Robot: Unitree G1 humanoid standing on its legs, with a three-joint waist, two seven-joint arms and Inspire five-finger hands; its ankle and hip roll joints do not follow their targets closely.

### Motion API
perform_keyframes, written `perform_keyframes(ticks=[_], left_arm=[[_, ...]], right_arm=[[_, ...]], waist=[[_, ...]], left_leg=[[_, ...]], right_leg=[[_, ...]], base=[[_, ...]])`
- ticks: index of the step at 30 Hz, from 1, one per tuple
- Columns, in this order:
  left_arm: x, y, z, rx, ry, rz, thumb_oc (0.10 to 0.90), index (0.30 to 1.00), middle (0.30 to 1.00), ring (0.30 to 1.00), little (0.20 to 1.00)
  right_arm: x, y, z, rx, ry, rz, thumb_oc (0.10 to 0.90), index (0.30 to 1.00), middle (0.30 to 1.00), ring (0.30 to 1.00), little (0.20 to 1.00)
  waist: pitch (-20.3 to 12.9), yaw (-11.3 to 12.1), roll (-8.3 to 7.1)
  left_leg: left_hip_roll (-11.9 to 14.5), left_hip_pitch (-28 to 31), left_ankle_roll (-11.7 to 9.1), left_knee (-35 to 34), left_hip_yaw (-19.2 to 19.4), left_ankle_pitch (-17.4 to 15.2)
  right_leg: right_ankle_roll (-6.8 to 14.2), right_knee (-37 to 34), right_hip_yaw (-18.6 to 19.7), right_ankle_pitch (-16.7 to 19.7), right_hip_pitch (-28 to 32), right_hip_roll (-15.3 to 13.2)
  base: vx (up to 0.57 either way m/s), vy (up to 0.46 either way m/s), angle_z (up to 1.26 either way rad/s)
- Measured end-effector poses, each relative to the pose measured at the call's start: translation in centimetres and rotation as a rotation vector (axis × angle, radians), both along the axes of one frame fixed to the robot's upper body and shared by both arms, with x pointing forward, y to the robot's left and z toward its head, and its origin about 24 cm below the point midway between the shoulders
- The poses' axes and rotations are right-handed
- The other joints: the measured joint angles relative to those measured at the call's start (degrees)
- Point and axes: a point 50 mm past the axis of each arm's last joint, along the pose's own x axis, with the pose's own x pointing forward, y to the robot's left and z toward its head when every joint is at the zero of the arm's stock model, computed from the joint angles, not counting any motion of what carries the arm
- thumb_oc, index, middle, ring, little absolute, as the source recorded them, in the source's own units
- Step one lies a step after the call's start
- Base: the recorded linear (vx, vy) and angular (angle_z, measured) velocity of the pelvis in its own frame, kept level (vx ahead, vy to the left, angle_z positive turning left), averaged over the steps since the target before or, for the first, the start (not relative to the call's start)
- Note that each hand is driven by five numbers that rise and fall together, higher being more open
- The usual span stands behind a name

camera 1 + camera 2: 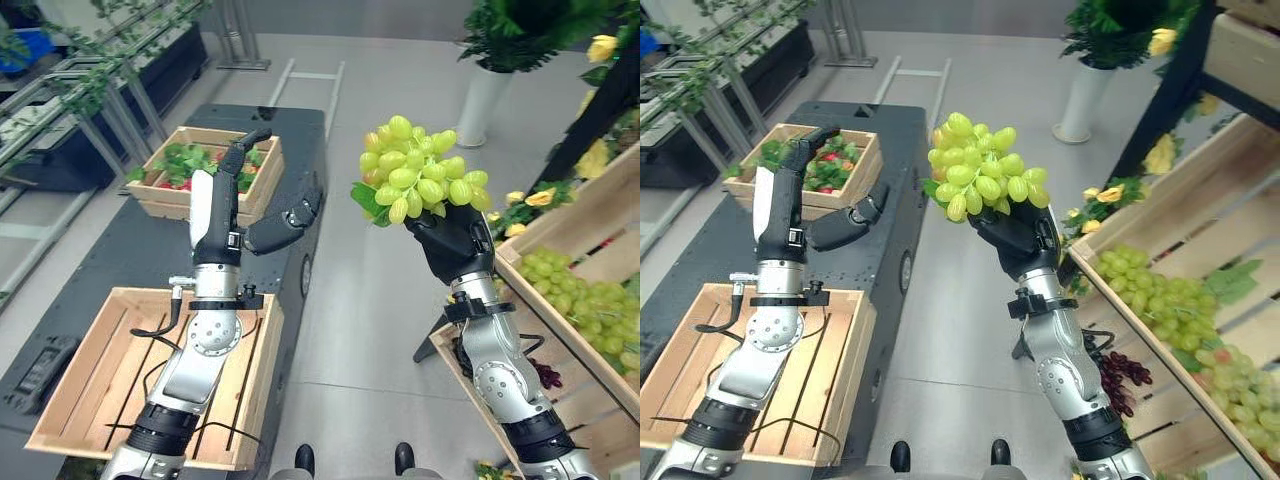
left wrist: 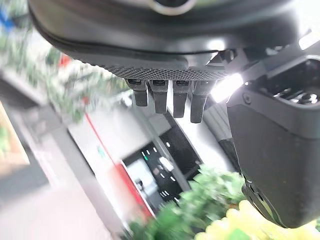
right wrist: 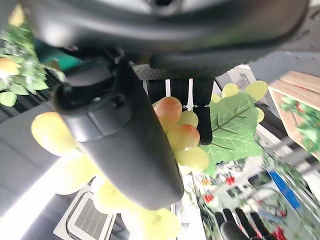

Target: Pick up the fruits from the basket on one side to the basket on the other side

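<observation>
Below your left robot hand, which is relaxed and holding nothing, the empty wooden crate waits. Your right robot hand grips the green grape bunch aloft, beside the grape-filled crate; delivery remains.

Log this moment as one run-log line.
right hand: shut on bunch of green grapes, raised | left hand: open, empty, above near slatted wooden crate | step: carrying

Yellow-green grape bunch with a green leaf and a few reddish-blushed grapes, in the dark black right hand. Pale slatted wooden crate near left; far wooden crate holds red and green. Dark speckled table top. Left hand black with white forearm cover.
</observation>
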Motion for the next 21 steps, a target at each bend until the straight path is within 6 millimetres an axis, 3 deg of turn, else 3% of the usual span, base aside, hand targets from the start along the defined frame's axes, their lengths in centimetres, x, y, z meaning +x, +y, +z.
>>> perform_keyframes(ticks=[5, 8, 11, 12, 13, 14, 15, 17, 19, 20, 21], left_arm=[[0.1, -1.7, -1.7, -0.072, 0.089, -0.127, 0.8, 0.9, 0.9, 0.9, 0.9], [0.2, -2.5, -2.9, -0.069, 0.146, -0.163, 0.8, 0.9, 0.9, 0.9, 0.9], [0.4, -2.1, -3.6, -0.054, 0.171, -0.143, 0.8, 0.9, 0.9, 0.9, 0.9], [0.5, -1.8, -3.7, -0.027, 0.163, -0.119, 0.8, 0.9, 0.9, 0.9, 0.9], [0.7, -1.7, -3.7, -0.023, 0.161, -0.113, 0.8, 0.9, 0.9, 0.9, 0.9], [0.9, -1.8, -3.8, -0.029, 0.165, -0.114, 0.8, 0.9, 0.9, 0.9, 0.9], [1.0, -2.0, -3.7, -0.041, 0.16, -0.119, 0.8, 0.9, 0.9, 0.9, 0.9], [1.0, -1.8, -3.5, -0.055, 0.153, -0.114, 0.8, 0.9, 0.9, 0.9, 0.9], [1.1, -1.4, -3.2, -0.084, 0.137, -0.087, 0.8, 0.9, 0.9, 0.9, 0.9], [1.2, -1.2, -3.2, -0.113, 0.137, -0.072, 0.8, 0.9, 0.9, 0.9, 0.9], [1.2, -1.2, -3.2, -0.129, 0.136, -0.068, 0.8, 0.9, 0.9, 0.9, 0.9]], right_arm=[[-0.1, 0.7, 0.1, 0.045, -0.002, 0.004, 0.4, 0.3, 0.3, 0.3, 0.3], [-0.2, 0.8, 0.5, 0.058, -0.013, 0.003, 0.4, 0.3, 0.3, 0.3, 0.3], [-0.2, 0.8, 0.8, 0.08, -0.017, 0.013, 0.4, 0.3, 0.3, 0.3, 0.3], [-0.1, 0.7, 1.0, 0.105, -0.015, 0.022, 0.4, 0.3, 0.3, 0.3, 0.3], [0.1, 0.5, 1.2, 0.124, -0.016, 0.024, 0.4, 0.3, 0.3, 0.3, 0.3], [0.1, 0.2, 1.2, 0.131, -0.016, 0.015, 0.4, 0.3, 0.3, 0.3, 0.3], [0.3, -0.4, 1.3, 0.158, -0.015, 0.001, 0.4, 0.3, 0.3, 0.3, 0.3], [0.5, -0.7, 1.6, 0.198, -0.031, -0.01, 0.4, 0.3, 0.3, 0.3, 0.3], [0.7, -0.5, 2.4, 0.216, -0.074, 0.003, 0.4, 0.3, 0.3, 0.3, 0.3], [0.9, -0.3, 3.0, 0.209, -0.096, 0.013, 0.4, 0.3, 0.3, 0.3, 0.3], [1.0, -0.3, 3.3, 0.208, -0.108, 0.017, 0.4, 0.3, 0.3, 0.3, 0.3]], waist=[[-0.4, -0.8, -0.85], [-0.3, -1.1, -1.09], [0.1, -1.3, -2.0], [0.5, -0.9, -2.23], [1.0, -1.1, -1.8], [1.3, -1.7, -1.14], [2.0, -1.7, 0.05], [2.2, 0.0, 0.46], [2.2, 1.1, -1.6], [2.4, 1.9, -1.67], [2.7, 2.0, -1.19]], left_leg=[[-1.0, 0.4, 0.7, -0.1, 3.1, -0.6], [-2.0, 0.8, 1.5, 0.0, 5.8, -1.1], [-2.5, 1.3, 2.2, 0.2, 10.4, -1.6], [-2.1, 0.8, 3.0, 0.4, 12.2, -2.2], [-0.8, 0.5, 3.4, 0.0, 12.7, -2.1], [0.2, 0.6, 3.4, -0.1, 13.2, -1.6], [1.9, 0.6, 2.8, 0.1, 14.5, -1.0], [3.9, 0.4, 1.7, 0.5, 16.3, -0.7], [2.9, 0.1, 0.2, 0.3, 15.9, 0.1], [2.5, 0.1, -0.5, 0.1, 14.5, 0.2], [2.9, 0.0, -0.8, 0.1, 13.0, 0.2]], right_leg=[[0.6, 0.3, 2.8, 1.2, -1.8, -0.6], [0.8, 1.2, 2.6, 2.9, -4.2, -1.1], [-0.7, 1.2, -1.6, 6.6, -6.5, -0.8], [-0.2, 0.8, -3.1, 10.3, -8.4, 0.2], [1.9, 1.2, -4.4, 11.4, -9.6, 0.4], [0.5, 4.6, -6.9, 10.1, -10.5, 0.5], [-2.7, 10.9, -9.6, 6.9, -11.7, 0.5], [-3.4, 15.2, -11.2, 2.0, -10.8, -0.2], [-2.7, 5.1, -9.7, 1.2, -5.3, -0.8], [-1.5, 0.6, -9.2, 2.4, -3.4, -0.2], [-1.9, -0.1, -8.6, 3.0, -3.4, 0.4]], base=[[-0.1, 0.261, -0.36], [-0.15, 0.086, -0.64], [-0.26, -0.043, -1.01], [-0.23, -0.068, -1.1], [-0.22, -0.113, -0.9], [-0.17, -0.196, -0.45], [-0.18, -0.269, -0.32], [-0.14, -0.306, -0.5], [-0.05, -0.213, -0.35], [-0.02, -0.129, -0.35], [-0.01, -0.146, -0.38]])
